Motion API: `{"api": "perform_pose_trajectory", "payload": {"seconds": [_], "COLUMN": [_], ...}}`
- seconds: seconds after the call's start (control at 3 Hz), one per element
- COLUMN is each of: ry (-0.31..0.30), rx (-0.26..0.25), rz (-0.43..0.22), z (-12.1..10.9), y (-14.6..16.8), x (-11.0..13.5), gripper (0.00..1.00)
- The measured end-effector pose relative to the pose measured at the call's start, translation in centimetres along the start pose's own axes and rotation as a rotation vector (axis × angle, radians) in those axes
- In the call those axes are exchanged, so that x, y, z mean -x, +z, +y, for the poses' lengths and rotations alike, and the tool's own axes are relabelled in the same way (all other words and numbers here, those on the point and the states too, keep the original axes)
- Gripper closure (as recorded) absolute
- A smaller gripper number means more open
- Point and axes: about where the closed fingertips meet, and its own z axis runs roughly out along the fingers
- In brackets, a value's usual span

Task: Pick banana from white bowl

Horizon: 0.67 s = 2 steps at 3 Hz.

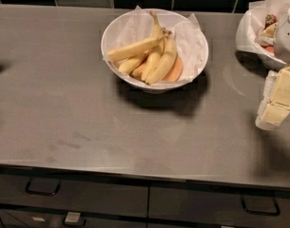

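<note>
Drawer handles (42, 190) sit lowest, under the front edge of the steel counter (63, 118). Wide bare surface lies between this edge and the white bowl (135, 83), where the banana (132, 49) rests on top of the others. At the right border hangs the gripper (277, 100), well apart from the bowl; if it is parted or closed, I cannot tell.

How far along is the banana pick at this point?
Nothing looks done yet: the long, slender pale-yellow banana lies on the shorter yellow bananas in the wide paper-lined white bowl. In hand: the gripper hangs at the right edge over the grey steel counter, apart from the bowl. Left: reach, grasp, lift.
</note>
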Motion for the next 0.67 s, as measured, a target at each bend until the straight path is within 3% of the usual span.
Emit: {"api": "perform_pose_trajectory", "payload": {"seconds": [0.33,0.67], "ry": [0.0,-0.032], "rx": [0.0,-0.016], "rz": [0.0,-0.051], "z": [-0.01,-0.93], "y": [0.0,0.13], "x": [0.01,0.98], "gripper": [0.0,0.0]}}
